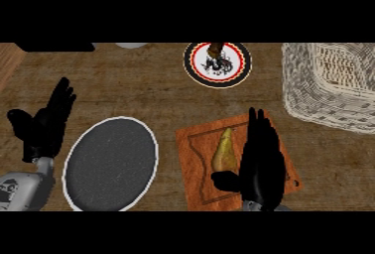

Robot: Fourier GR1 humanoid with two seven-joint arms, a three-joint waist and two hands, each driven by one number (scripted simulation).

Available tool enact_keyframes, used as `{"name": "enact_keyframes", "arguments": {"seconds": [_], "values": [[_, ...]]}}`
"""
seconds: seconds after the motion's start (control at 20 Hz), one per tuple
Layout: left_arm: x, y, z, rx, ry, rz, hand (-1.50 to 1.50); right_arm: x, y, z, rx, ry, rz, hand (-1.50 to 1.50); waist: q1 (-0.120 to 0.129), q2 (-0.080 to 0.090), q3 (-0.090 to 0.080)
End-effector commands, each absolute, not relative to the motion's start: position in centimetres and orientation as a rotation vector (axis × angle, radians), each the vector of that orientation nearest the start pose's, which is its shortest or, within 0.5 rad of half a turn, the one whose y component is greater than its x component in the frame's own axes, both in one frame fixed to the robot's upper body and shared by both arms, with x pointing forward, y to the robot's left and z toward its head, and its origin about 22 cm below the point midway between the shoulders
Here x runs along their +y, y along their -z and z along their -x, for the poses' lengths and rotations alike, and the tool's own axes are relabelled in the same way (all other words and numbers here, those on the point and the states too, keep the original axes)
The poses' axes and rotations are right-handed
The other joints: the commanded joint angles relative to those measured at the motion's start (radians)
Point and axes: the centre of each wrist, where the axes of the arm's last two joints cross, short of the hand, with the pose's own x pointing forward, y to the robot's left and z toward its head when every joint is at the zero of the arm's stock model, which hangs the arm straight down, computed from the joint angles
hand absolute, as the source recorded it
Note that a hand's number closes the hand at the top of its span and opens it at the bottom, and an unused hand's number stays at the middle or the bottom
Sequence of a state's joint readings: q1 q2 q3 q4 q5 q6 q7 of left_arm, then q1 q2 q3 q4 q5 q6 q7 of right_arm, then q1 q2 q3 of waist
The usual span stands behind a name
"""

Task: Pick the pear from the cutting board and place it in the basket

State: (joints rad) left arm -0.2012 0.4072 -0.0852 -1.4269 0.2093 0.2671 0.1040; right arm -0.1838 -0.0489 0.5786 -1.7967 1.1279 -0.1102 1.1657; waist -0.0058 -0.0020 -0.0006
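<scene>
A yellow pear (225, 149) lies on the orange cutting board (199, 163). The right robot hand (260, 158) rests just beside it, fingers straight, poised to grasp. The wicker basket (322, 106) waits beyond. The left robot hand (45, 124) rests open on the worktop (147, 89).

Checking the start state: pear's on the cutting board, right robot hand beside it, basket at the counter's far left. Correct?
Not quite. The head view shows the basket at the far right, not the far left. The rest holds: the pear lies on the cutting board, with the right robot hand beside it.
</scene>
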Motion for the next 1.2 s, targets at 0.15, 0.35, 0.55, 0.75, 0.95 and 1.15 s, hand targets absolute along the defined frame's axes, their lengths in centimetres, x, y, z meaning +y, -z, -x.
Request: {"name": "enact_keyframes", "arguments": {"seconds": [0.15, 0.35, 0.55, 0.75, 0.95, 1.15], "values": [[28.6, -4.3, -27.6, -1.501, 0.018, -0.277, 0.0, -7.4, -7.3, -20.7, -1.031, -0.411, 1.078, -1.5, 0.008, 0.0, 0.001], [28.9, -5.7, -29.0, -1.509, 0.014, -0.282, 0.0, -8.8, -7.2, -20.8, -1.061, -0.402, 1.064, -1.5, 0.003, 0.0, 0.001], [30.4, -3.5, -28.9, -1.523, 0.018, -0.274, 0.0, -7.4, -6.1, -20.9, -1.071, -0.393, 1.052, -1.5, 0.006, 0.003, 0.0], [29.1, -5.4, -27.3, -1.515, 0.035, -0.276, 0.0, -6.8, -4.5, -21.1, -1.054, -0.413, 1.049, -1.5, 0.015, 0.0, 0.001], [30.2, -3.7, -28.1, -1.508, 0.034, -0.28, 0.0, -7.7, -3.7, -21.9, -1.033, -0.399, 1.071, -1.5, 0.008, 0.002, 0.001], [28.5, -4.4, -28.9, -1.512, 0.024, -0.295, 0.0, -8.5, -3.7, -22.0, -0.974, -0.438, 1.104, -1.5, 0.003, 0.001, 0.001]]}}
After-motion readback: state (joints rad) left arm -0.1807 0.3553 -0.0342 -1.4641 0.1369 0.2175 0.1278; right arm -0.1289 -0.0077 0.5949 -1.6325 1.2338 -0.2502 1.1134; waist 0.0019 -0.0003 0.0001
